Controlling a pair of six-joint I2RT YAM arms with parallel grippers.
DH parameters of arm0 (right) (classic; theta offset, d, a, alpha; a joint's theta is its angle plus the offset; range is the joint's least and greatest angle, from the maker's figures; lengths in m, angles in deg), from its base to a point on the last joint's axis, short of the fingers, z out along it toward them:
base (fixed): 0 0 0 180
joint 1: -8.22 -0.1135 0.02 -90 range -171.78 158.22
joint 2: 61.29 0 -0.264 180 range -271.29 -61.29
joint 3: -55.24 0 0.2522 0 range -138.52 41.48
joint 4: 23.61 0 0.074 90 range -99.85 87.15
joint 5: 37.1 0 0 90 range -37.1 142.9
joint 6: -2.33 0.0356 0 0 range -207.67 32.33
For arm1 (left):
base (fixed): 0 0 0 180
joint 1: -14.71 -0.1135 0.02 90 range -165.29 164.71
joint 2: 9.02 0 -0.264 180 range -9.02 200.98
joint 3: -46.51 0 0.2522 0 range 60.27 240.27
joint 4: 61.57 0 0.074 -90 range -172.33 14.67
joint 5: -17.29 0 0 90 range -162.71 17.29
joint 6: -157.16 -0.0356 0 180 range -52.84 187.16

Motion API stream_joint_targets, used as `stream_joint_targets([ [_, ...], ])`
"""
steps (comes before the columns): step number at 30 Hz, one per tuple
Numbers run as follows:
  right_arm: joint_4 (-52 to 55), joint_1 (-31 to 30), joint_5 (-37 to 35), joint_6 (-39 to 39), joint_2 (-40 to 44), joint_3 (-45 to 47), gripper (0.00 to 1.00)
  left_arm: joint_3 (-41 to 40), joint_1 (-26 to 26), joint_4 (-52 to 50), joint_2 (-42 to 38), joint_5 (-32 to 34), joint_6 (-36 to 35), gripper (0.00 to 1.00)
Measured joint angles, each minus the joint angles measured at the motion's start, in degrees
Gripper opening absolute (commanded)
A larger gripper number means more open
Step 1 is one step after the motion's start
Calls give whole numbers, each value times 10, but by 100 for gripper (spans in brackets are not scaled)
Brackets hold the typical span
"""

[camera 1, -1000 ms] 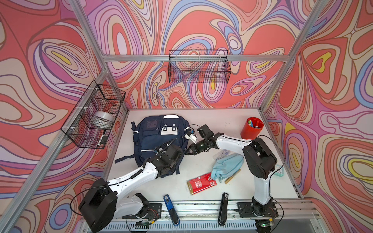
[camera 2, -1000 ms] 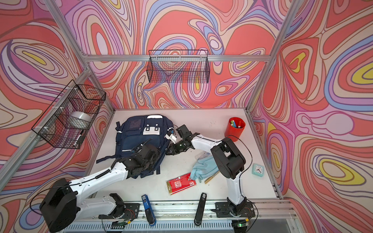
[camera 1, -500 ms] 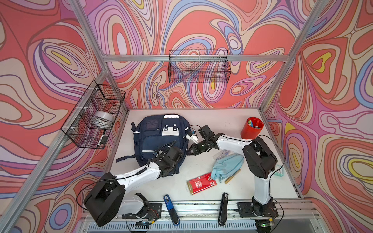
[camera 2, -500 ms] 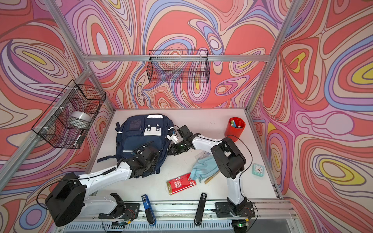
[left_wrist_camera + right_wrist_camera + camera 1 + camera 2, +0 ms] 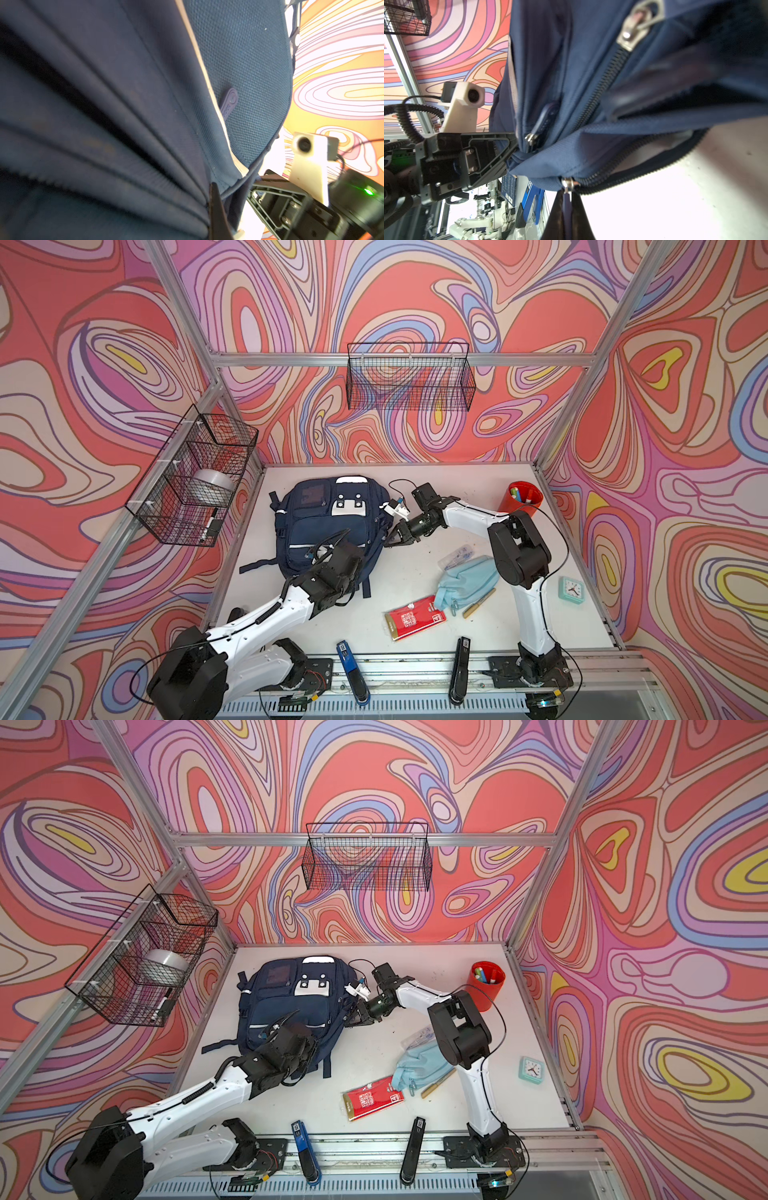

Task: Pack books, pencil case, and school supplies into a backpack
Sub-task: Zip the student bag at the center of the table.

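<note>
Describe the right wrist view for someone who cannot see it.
The right gripper pinches a zipper pull on the navy backpack, whose zip gapes partly open. Beside it, the left gripper clamps a fold of the fabric.

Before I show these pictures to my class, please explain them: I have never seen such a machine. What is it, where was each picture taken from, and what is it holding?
It is a robot: a left arm and a right arm, each ending in a two-fingered gripper. Two pictures look down from overhead; two come from small cameras on the wrists, hence the close-ups of blue cloth. A navy backpack lies flat on the table. The left gripper is shut on a fold of its fabric; the right gripper is shut on a zip pull. Lying loose: a light-blue pencil case, a red packet, a tan pen, a clear packet, a red cup of markers, a blue stapler, a black stapler and a small clock.
</note>
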Motion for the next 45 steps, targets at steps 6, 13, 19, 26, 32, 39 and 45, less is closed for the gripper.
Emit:
stream_joint_targets([
  [6,-11,0,-54,-5,0,2,30,-1,-4,-2,34,-15,-11,0],
  [13,-38,-5,-160,-18,28,35,35,-1,-6,-3,57,-24,-15,0],
  [19,-44,-17,-210,-35,60,61,54,-1,-6,-3,57,-24,-15,0],
  [26,-53,-43,-257,-59,119,133,68,-1,-6,-3,56,-24,-17,0],
  [32,-88,-97,-296,-73,111,147,62,1,-6,-8,51,-24,-17,0],
  [39,-135,-94,-310,-74,81,149,55,2,-7,-15,37,-24,-19,0],
  [45,-179,-93,-306,-74,81,173,55,2,-7,-17,37,-24,-20,0],
])
